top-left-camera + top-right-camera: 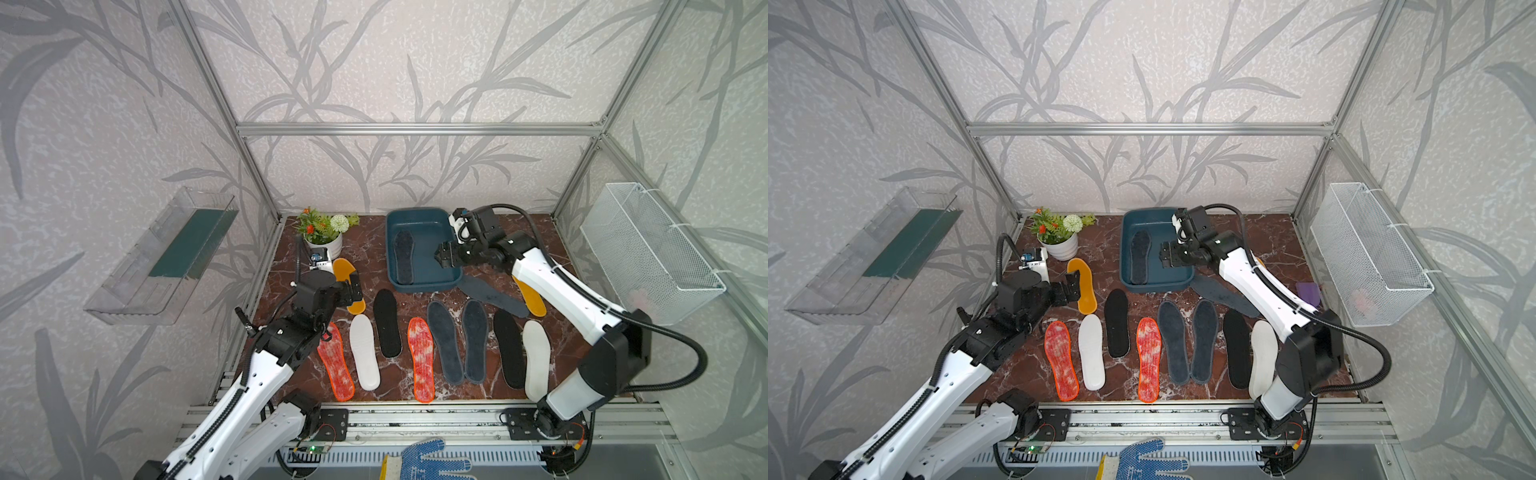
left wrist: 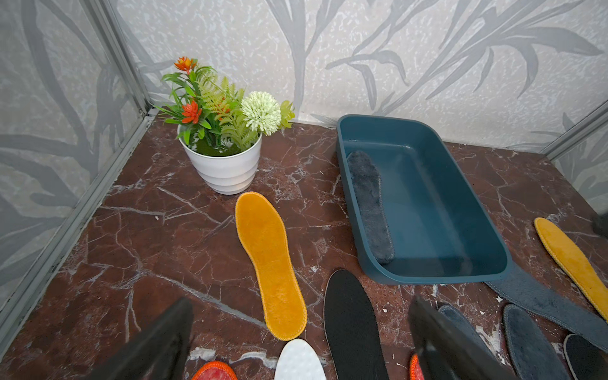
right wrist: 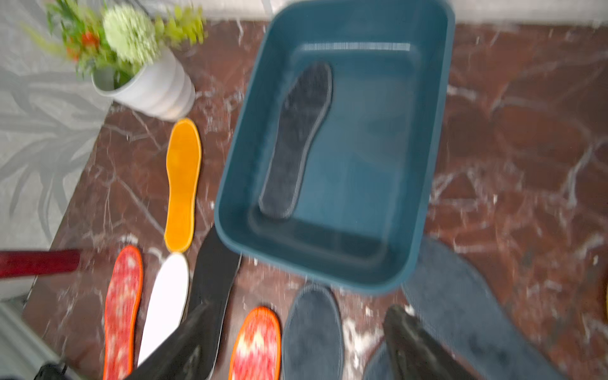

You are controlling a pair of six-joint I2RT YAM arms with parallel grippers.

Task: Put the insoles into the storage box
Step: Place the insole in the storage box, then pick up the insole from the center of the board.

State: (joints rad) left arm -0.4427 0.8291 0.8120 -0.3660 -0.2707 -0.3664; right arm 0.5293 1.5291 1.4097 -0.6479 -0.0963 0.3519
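Bright, even, diffuse light; three sharp views, one smeared by motion.

In both top views the light is soft and white, and shadows on the table (image 1: 361,249) are faint with soft edges; the dark marble carries only a mild sheen. The left wrist view is crisp at middle range, with a pale glossy reflection on the floor of the storage box (image 2: 444,214), while the left gripper (image 2: 301,301) close to the lens reads as dark, soft-edged shapes. The wide lens stretches that view's edges. The right wrist view is blurred throughout: the plant pot (image 3: 148,88) and the insoles (image 3: 182,184) have smeared outlines, and a bright streak of glare lies inside the box.
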